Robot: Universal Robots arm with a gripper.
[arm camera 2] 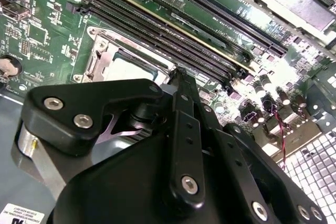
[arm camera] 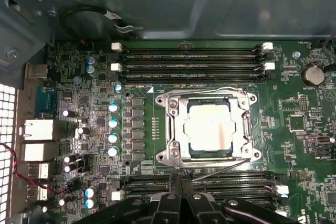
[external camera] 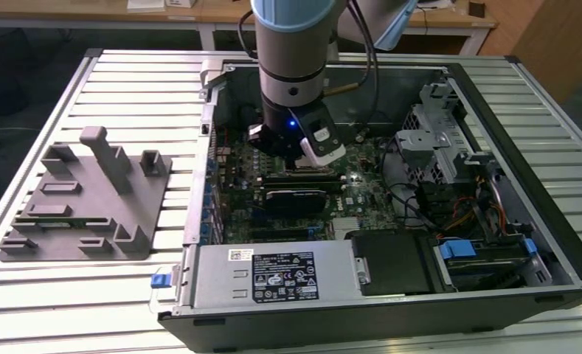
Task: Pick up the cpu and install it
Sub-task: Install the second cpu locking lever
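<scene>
Pincer (arm camera: 178,182) pressed together, empty, above cpu (arm camera: 211,128) seated in socket frame (arm camera: 169,129); memory slots (arm camera: 191,59) flank.

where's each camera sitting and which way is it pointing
Exterior view: off the arm, above the table, looking down into the open computer case; the arm and gripper show.
First wrist view: on the arm, facing the motherboard; the cpu lies in its socket.
Second wrist view: on the arm, looking past the gripper at the board.
Both wrist views share the cpu.
</scene>
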